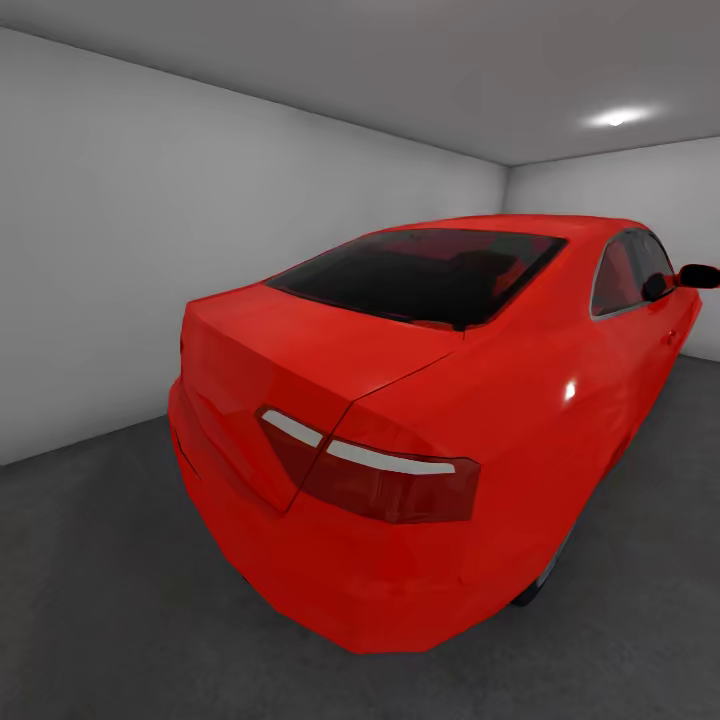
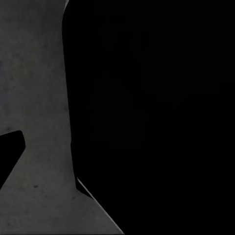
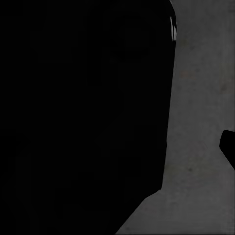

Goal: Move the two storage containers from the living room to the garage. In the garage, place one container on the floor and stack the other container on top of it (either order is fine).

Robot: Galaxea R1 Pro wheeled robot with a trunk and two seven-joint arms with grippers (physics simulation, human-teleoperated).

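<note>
One red car [image 1: 420, 420], open grey floor [image 1: 90, 600] alongside, pale walls [image 1: 120, 250]

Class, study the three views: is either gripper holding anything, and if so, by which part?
It cannot be told. Dark shapes block both wrist views beside the floor; the head view shows the red car.

Car [image 1: 420, 420] parked on floor [image 1: 90, 600] mid-garage, tail nearest, nose toward back wall [image 1: 620, 200], side wall [image 1: 100, 250] left of car, ceiling lamp [image 1: 617, 118] above.
</note>
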